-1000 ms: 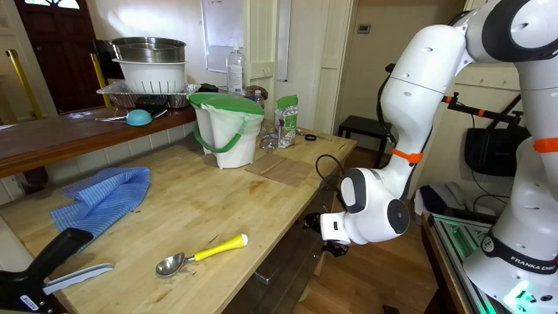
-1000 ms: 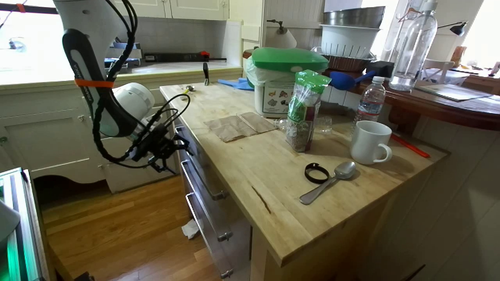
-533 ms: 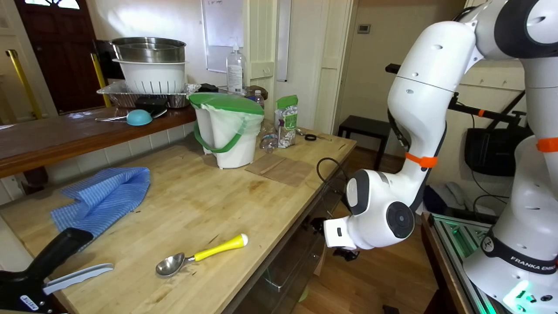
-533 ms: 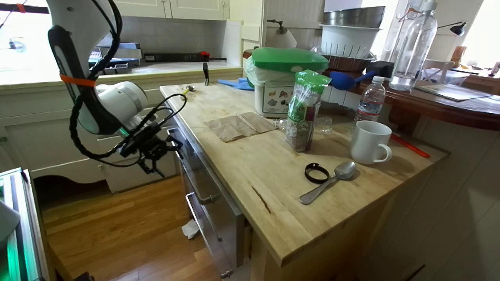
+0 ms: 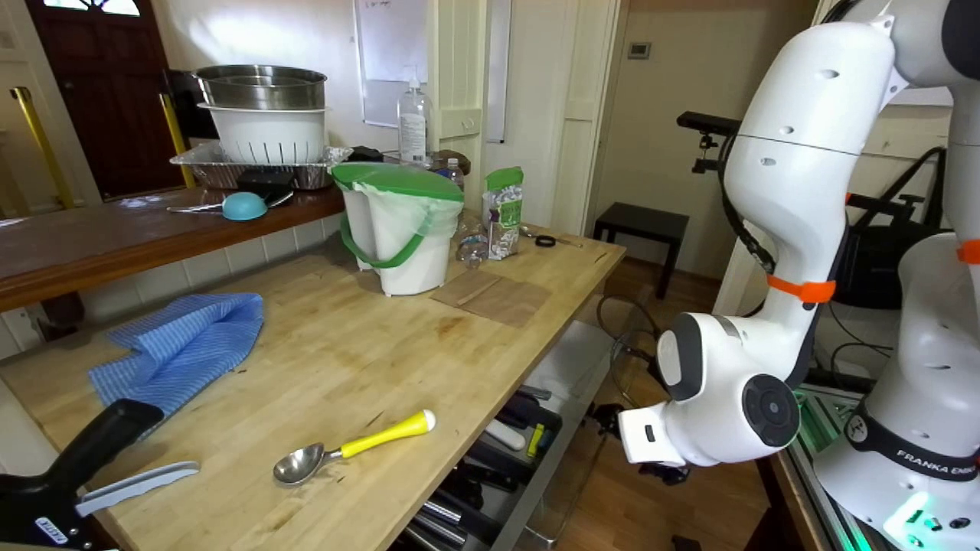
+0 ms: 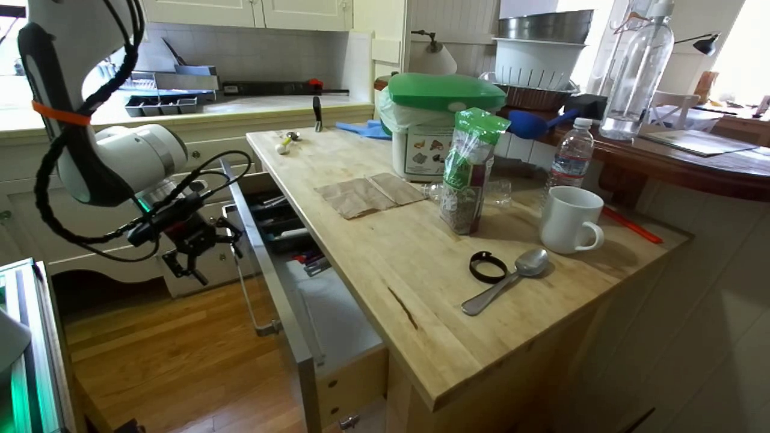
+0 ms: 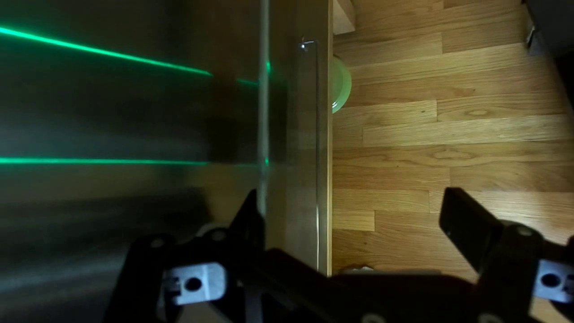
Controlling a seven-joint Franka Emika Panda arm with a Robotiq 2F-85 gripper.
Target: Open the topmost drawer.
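Topmost drawer [image 6: 280, 294] has slid much farther out vs 0.5 s ago, & your arm [image 6: 84, 159] has drawn back w/ it. Going L to R in an exterior view: arm's at far L, your tool [image 7: 352, 204] below it, released, fingers [image 7: 471, 229] spread wide. Per wrist view, one finger overlaps the drawer's handle [image 7: 263, 112], other's out over the floor [image 7: 403, 148]; can't tell if finger & handle touch. Drawer's next, jutting out from under the edge of the surface [image 6: 373, 258], w/ a black tray [image 6: 287, 245] & loose items [image 6: 316, 264] showing inside; part's hidden. On the surface you've got brown paper [image 6: 370, 193], then a white bin [image 6: 430, 123] w/ green lid, green-topped bag [image 6: 472, 174] upright in front of it, spoon [image 6: 505, 282] lying near a white mug [image 6: 565, 219], water bottle [image 6: 570, 156] just behind mug; far R, a red item [image 6: 631, 225].
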